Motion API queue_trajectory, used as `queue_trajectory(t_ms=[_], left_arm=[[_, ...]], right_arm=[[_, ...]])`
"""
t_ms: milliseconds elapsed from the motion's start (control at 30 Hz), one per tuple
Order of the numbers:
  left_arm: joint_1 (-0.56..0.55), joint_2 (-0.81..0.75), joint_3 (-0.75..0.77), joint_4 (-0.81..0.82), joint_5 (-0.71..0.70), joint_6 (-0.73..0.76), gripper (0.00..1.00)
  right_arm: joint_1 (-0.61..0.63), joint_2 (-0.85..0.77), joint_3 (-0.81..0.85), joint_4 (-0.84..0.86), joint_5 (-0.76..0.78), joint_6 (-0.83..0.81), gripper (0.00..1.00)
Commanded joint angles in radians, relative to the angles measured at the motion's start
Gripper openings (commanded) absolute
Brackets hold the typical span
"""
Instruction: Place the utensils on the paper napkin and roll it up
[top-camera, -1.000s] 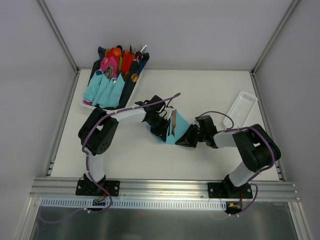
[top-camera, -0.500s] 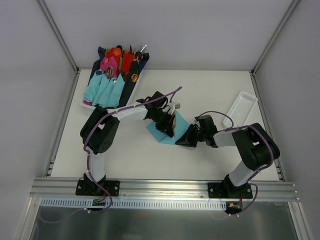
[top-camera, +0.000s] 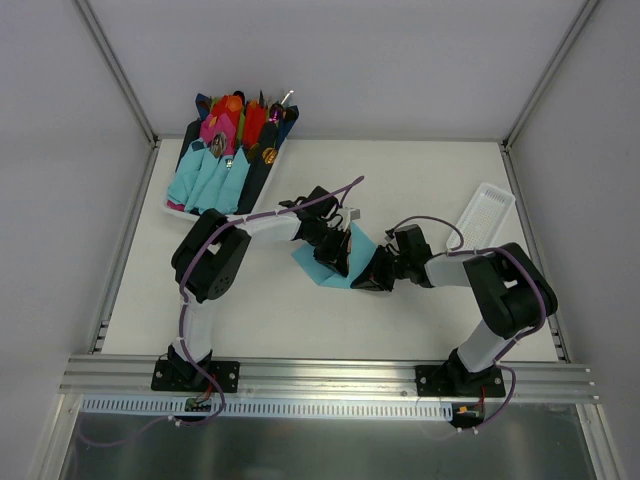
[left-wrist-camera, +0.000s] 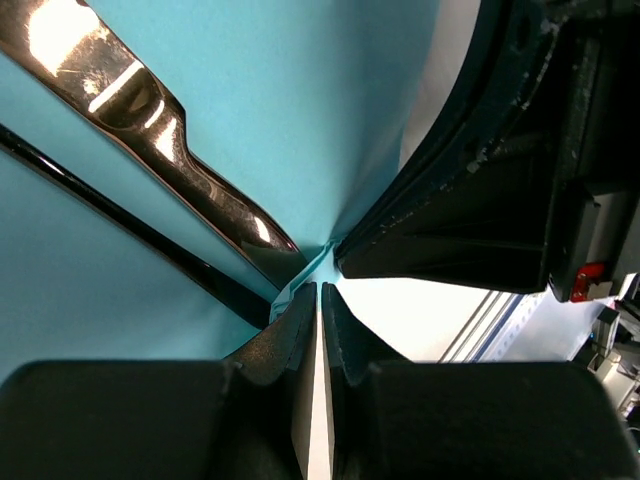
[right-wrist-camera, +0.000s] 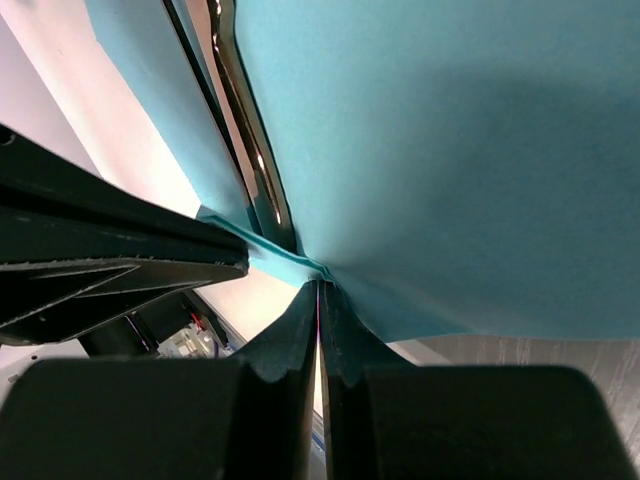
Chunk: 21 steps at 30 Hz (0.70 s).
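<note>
**White worktop, two pincers nipping one napkin edge beside the utensils**

A white worktop (top-camera: 420, 180) sits inside pale walls. At its middle the left pincer (top-camera: 338, 252) and right pincer (top-camera: 372, 276) meet almost tip to tip. The teal napkin (top-camera: 312, 268) lies under and between them.

Each pincer has its jaws drawn nearly together, with only a hairline slit showing. Each nips a thin bit of the napkin's edge at its very tips. In both wrist views the paper rises away from the tips as a lifted flap.

Just beyond the left pincer's tips lie the utensils (left-wrist-camera: 150, 110), a shiny handle and a slim dark one, on the paper beside the fold.

The two grips sit close together on the same edge, probably so that it lifts evenly and can fold over the utensils to start the roll. Rolling looks barely begun, as most of the sheet is flat.

Well beyond the left pincer stands a tray (top-camera: 168, 208) of coloured rolls. A white basket (top-camera: 483, 215) lies well out past the right pincer.
</note>
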<state>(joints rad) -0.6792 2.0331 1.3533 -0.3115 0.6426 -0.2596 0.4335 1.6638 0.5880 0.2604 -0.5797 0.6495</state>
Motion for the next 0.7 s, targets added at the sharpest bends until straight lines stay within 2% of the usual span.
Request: queue_trajectory(t_ms=[0,367,467,667], left_arm=[[0.0,0.019,0.035,0.022,-0.017,-0.035,0.05],[0.004,0.064,0.04,0.037,-0.044,-0.043,0.02],[0.006,0.076,0.046,0.035,-0.046,-0.049,0.02],[0.007,0.093,0.047,0.035,-0.04,-0.052,0.01]], right_arm=[[-0.006,0.024,0.019,-0.107,0.073,-0.076,0.06],[-0.015,0.025,0.087,-0.219,0.063,-0.16,0.06],[-0.016,0.01,0.117,-0.256,0.057,-0.195,0.1],[-0.03,-0.076,0.173,-0.32,0.034,-0.202,0.25]])
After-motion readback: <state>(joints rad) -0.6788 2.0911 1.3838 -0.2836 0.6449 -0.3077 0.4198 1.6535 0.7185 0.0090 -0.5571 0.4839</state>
